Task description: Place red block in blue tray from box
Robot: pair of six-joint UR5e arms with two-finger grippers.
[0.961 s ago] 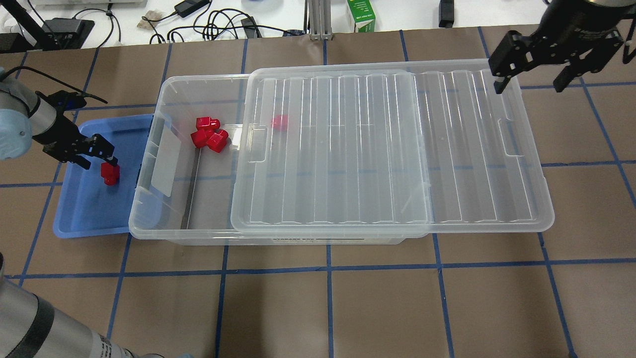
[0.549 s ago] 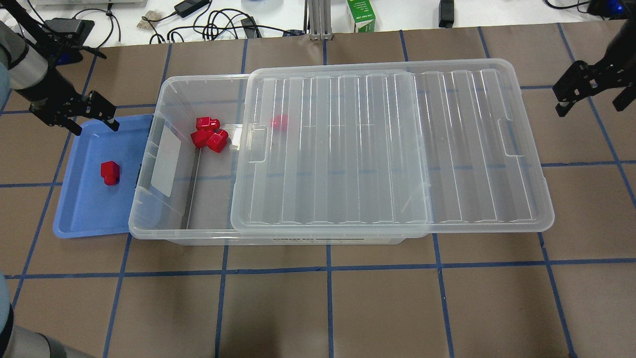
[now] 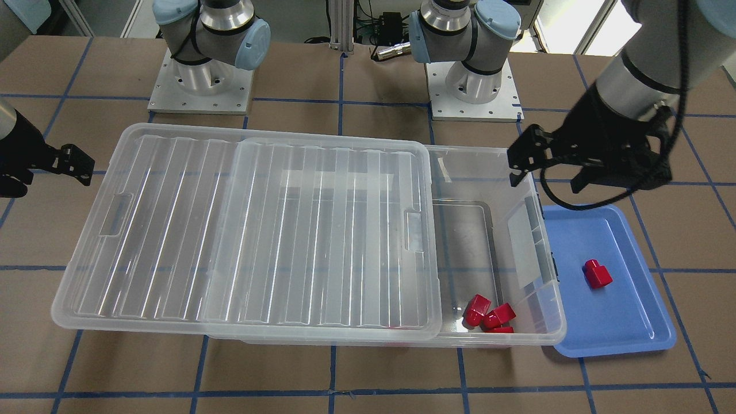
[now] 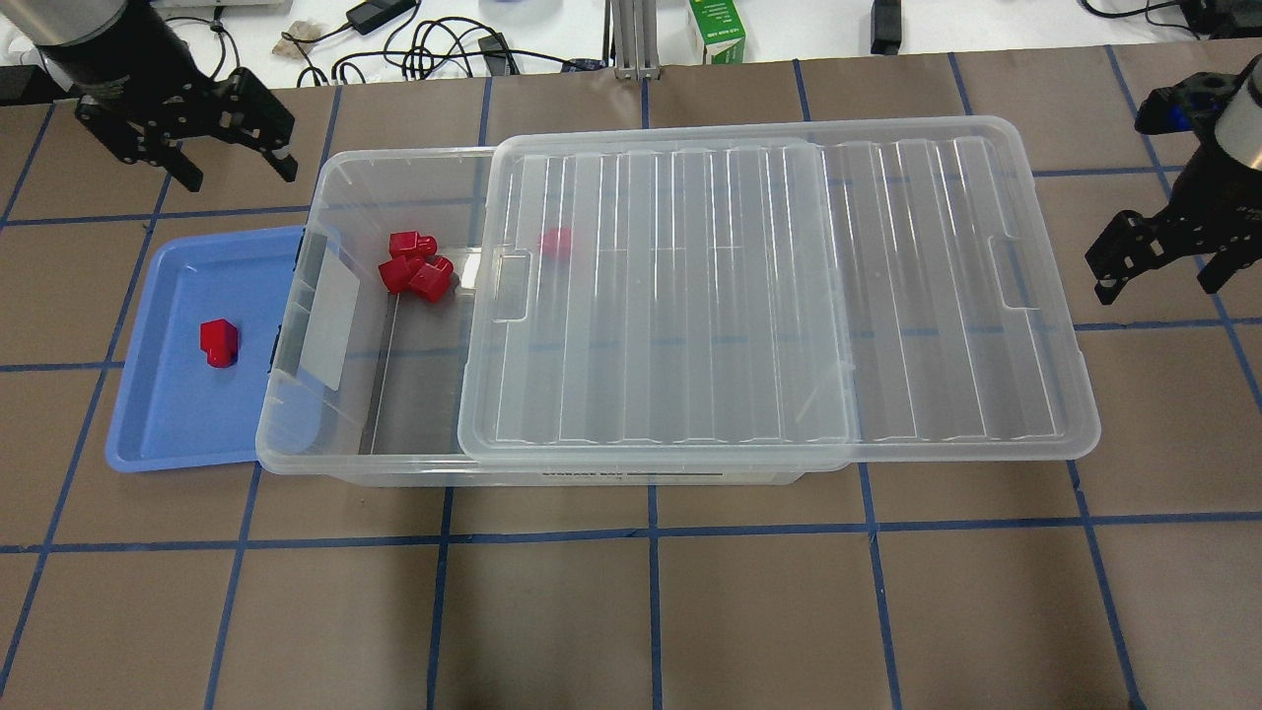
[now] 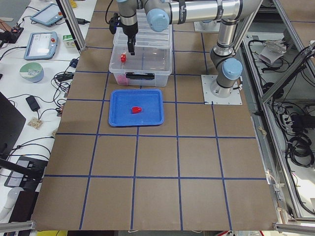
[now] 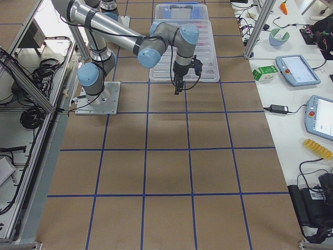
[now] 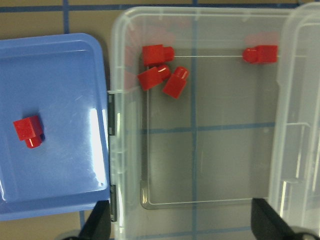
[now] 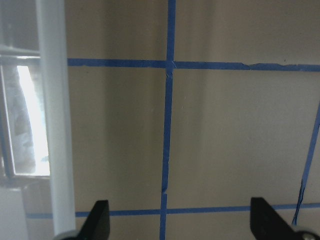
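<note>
Nearest us ran the desk [image 4: 651, 611], and past it stood the box [image 4: 394, 471], its lid [image 4: 769, 296] slid toward the right end so that the left end stood open. Against that left end lay the blue tray [image 4: 177, 414]. In it, clear of the rim and about level with the box's middle, sat the red block [image 4: 218, 342], touched by nothing. It had not shifted in the last half second. A little farther back, off the box's right end, the right gripper [image 4: 1156, 291] hung over the desk with its jaws wide and empty. A second before, it had been above the box's far right corner. Against the box's far wall, in the open end, three more red blocks [image 4: 415, 268] lay bunched and touching, with a fourth block [image 4: 556, 242] just under the lid's edge. Farthest of all, beyond the box's far left corner, the left gripper [image 4: 242, 179] hung high, jaws spread wide with nothing between them. That was the change that mattered. A second before, those jaws had been down in the tray about the block, and half a second before they had already lifted off bare. We judged the placing done and both arms to be clearing away. If one block was all that was wanted, only the retreat remained.
</note>
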